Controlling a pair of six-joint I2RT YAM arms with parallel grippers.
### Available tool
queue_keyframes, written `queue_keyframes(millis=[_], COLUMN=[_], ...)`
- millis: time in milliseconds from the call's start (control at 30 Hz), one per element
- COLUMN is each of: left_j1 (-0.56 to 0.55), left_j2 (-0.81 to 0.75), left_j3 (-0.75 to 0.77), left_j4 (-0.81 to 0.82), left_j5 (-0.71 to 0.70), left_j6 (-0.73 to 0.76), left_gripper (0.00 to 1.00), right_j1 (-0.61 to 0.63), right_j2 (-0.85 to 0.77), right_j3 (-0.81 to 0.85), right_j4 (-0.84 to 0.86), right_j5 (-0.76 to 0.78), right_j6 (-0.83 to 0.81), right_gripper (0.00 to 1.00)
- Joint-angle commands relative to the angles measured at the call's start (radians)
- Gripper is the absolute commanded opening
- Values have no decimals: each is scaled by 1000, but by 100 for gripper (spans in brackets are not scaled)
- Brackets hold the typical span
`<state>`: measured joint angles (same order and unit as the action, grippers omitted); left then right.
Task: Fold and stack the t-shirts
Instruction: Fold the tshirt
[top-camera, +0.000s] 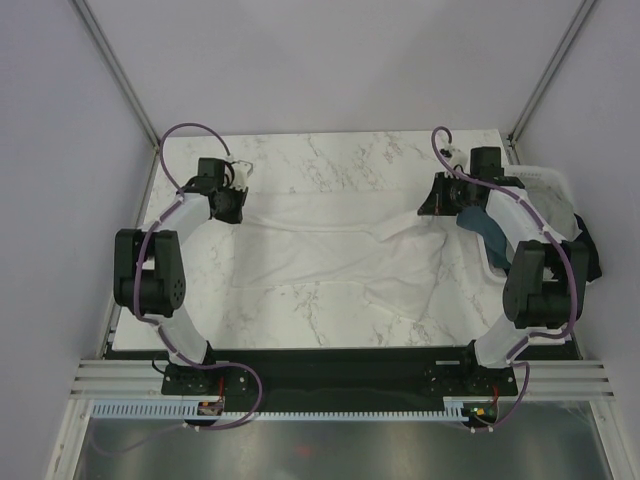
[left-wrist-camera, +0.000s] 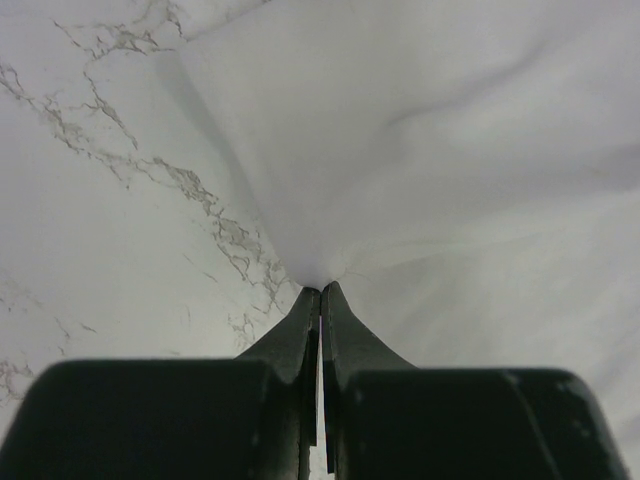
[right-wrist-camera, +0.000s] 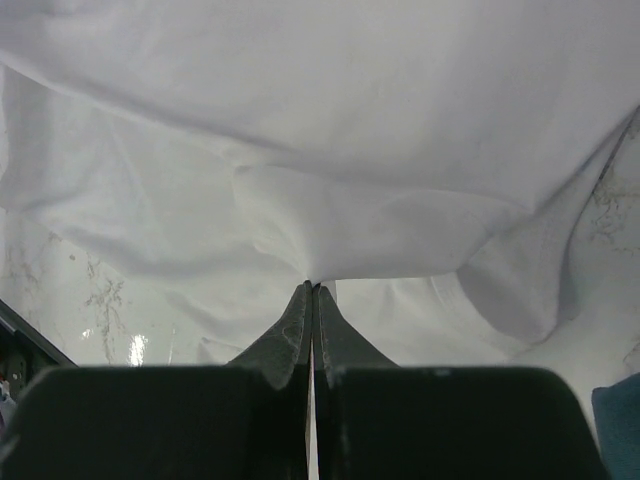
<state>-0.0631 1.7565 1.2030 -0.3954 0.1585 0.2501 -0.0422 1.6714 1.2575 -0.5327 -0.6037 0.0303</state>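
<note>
I have hardly started. The white t-shirt (top-camera: 330, 255) lies spread out across the middle of the marble surface (top-camera: 340, 160), and its far side is folded over toward the front. My left pincer (left-wrist-camera: 320, 292) is clenched on a pinch of cloth at the shirt's far left edge. My right pincer (right-wrist-camera: 313, 288) is clenched on a pinch at its far right side. The cloth rises to each pincer like a little tent. I think this is the step of laying the far side over for the first fold.

Nothing is stacked. A teal-blue shirt (top-camera: 483, 228) sits at the right, near the white bin (top-camera: 546, 185), not folded.

The white shirt is thin, soft and wrinkly, with floppy bumps near the right. The surface is hard, smooth and shiny, white with thin grey lines.
</note>
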Motion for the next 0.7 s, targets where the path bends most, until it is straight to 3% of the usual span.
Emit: queue_keyframes(millis=[0,233,500,600,633,667], left_j1=[8,9,11,13,13,14], left_j2=[18,52,67,25,-33,-66], left_j3=[0,-11,-23,-37,-57,-66], left_j4=[13,13,15,4,6,7], left_j5=[-10,-16,-19,-23,-25,-28], left_j6=[35,20,20,14,9,2], left_gripper=[2,2,4,45,69,78], right_j1=[-1,-2,-1,-2,-2,-1], right_j2=[14,48,76,45,33,1], right_j3=[-20,-49,-43,-32,-26,-20], right_j4=[14,40,54,39,31,24], right_j5=[30,176,167,168,180,188], right_j6=[-52,-101,-92,-105,-113,-121], right_gripper=[0,0,0,9,21,26])
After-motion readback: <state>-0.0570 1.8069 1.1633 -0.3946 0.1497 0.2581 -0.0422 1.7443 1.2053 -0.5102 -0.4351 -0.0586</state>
